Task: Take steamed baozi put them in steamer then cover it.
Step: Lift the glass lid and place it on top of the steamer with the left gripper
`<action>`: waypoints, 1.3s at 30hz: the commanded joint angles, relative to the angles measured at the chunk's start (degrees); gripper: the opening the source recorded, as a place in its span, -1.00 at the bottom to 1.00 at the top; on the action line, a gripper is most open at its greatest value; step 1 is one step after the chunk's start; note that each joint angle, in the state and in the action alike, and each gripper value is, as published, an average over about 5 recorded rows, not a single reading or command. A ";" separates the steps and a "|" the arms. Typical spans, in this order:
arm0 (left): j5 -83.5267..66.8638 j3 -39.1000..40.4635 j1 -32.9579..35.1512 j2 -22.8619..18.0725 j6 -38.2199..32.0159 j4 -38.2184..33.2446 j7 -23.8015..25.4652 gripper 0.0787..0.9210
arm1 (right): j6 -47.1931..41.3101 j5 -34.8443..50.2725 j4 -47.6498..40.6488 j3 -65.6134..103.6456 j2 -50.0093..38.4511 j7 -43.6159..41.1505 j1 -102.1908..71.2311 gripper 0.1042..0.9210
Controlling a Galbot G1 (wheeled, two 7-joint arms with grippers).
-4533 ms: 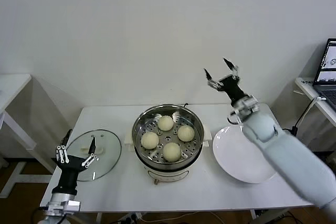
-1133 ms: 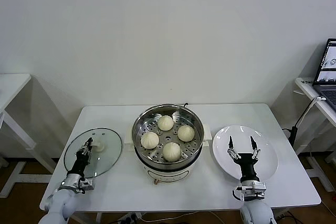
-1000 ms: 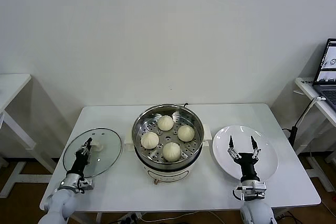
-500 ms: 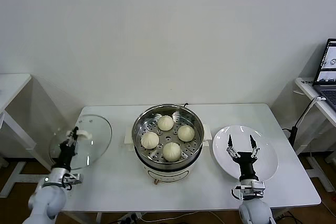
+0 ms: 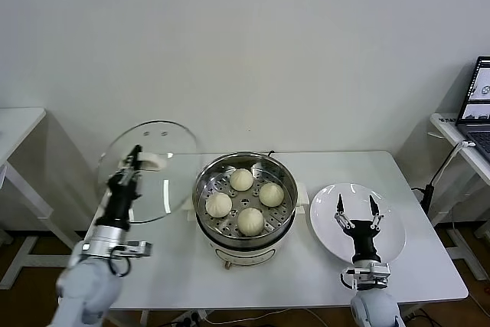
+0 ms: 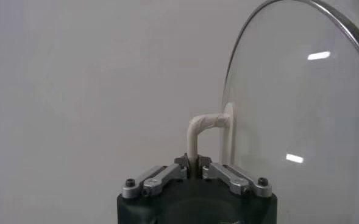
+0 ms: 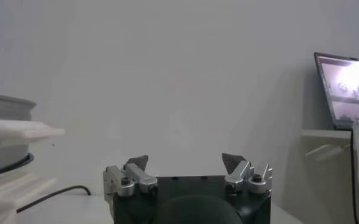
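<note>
Several cream-white baozi (image 5: 242,179) lie on the perforated floor of the open steel steamer (image 5: 201,189) at the table's middle. To the left of the pot, the glass lid (image 5: 164,143) is raised off the table and tilted on edge. My left gripper (image 5: 132,160) is shut on the lid's white handle (image 5: 150,161). The left wrist view shows the handle's thin loop (image 6: 195,135) pinched in my left gripper (image 6: 193,164), with the glass lid (image 6: 301,122) beside it. My right gripper (image 5: 355,212) stands open and empty over the white plate (image 5: 334,240).
A laptop (image 5: 478,105) sits on a side table at the far right, also visible as the laptop (image 7: 345,91) in the right wrist view. Another white table (image 5: 15,124) stands at the far left. The steamer's edge (image 7: 5,115) shows beside my right gripper (image 7: 185,163).
My left gripper has lifted the lid off the table and carried it up and right toward the steamer, tilting it more upright. The right gripper has come down over the plate.
</note>
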 commanded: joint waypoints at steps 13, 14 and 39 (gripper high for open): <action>24.33 30.71 -7.85 -15.98 21.72 -1.78 23.06 -0.75 | 0.44 -0.17 -3.42 1.19 0.75 0.10 1.46 0.76; 24.60 30.59 -8.12 -16.42 21.89 -1.13 23.25 -0.75 | 0.46 -0.23 -3.60 1.19 0.80 0.06 1.54 0.76; 27.71 29.97 -10.75 -21.38 22.17 9.29 22.71 -0.75 | 0.23 -0.91 -3.97 1.43 1.09 0.02 2.24 0.76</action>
